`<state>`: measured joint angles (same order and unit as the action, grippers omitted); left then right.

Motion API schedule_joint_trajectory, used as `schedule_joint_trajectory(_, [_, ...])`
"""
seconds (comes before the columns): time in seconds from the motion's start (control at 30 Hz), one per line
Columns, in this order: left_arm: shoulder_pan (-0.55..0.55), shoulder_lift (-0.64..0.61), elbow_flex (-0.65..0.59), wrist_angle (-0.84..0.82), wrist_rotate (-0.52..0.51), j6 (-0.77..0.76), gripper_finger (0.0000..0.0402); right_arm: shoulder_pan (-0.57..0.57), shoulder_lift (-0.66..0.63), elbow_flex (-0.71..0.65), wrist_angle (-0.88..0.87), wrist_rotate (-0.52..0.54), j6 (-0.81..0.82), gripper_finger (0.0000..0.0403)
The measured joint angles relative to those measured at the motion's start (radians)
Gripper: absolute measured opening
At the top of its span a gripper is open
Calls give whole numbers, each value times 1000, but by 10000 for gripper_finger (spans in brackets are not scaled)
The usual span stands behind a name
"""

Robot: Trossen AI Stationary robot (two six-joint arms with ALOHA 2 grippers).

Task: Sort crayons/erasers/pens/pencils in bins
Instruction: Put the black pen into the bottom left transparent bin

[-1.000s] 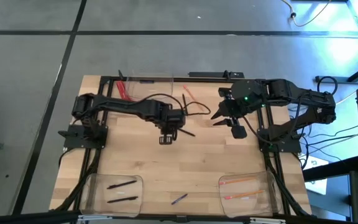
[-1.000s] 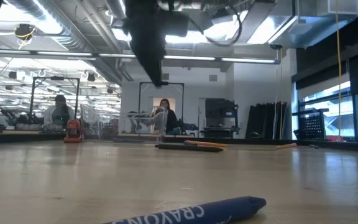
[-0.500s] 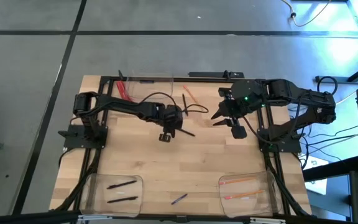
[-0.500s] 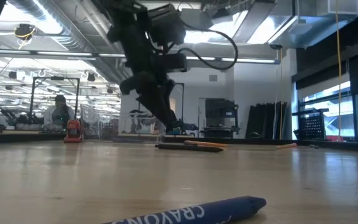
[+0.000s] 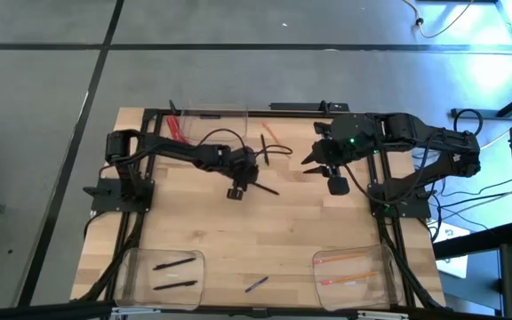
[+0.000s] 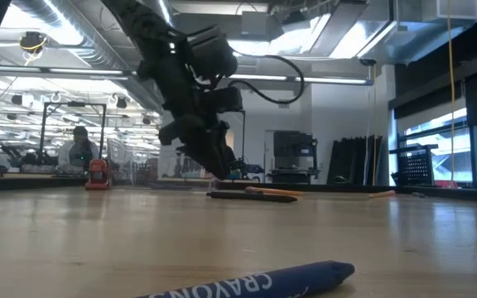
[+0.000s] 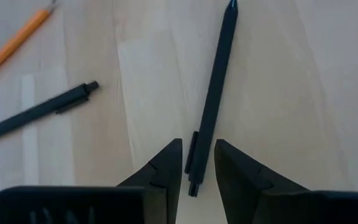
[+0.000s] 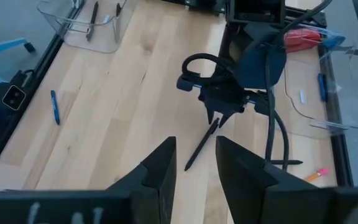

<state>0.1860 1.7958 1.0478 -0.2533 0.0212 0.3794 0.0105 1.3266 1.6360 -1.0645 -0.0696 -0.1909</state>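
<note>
A black pen (image 7: 215,93) lies flat on the wooden table; in the high view this pen (image 5: 263,187) is at the table's middle. My left gripper (image 7: 197,168) is low over the pen's clip end, open, one finger on each side, and no touch shows. A second pen (image 7: 36,115) and an orange pencil (image 7: 14,43) lie close by. My right gripper (image 8: 196,165) hangs open and empty, high at the far right (image 5: 323,169). A blue crayon (image 6: 255,283) lies near the front edge.
A clear bin (image 5: 163,271) at the near left holds two pens. Another bin (image 5: 354,271) at the near right holds pencils. A third bin (image 5: 210,124) at the far edge holds a blue thing. A black cable (image 5: 269,153) loops beside my left arm.
My left gripper has come down from well above the table, rolling and tipping steeper, and now stands just over the black pen with its fingers astride the clip end. The pen has not moved.
</note>
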Motion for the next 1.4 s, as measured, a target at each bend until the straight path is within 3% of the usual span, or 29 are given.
schedule_joint_trajectory(0.47, [-1, -1, -132, 192, -3, 0, 86, 0, 0, 0, 0, -2, 0, 115])
schedule_joint_trajectory(1.13, [5, 54, -126, 235, -5, 17, 86, 0, -1, 0, 2, -2, 3, 115])
schedule_joint_trajectory(1.4, [34, 58, -126, 234, 39, -18, 86, 0, -1, 0, 2, -2, 1, 115])
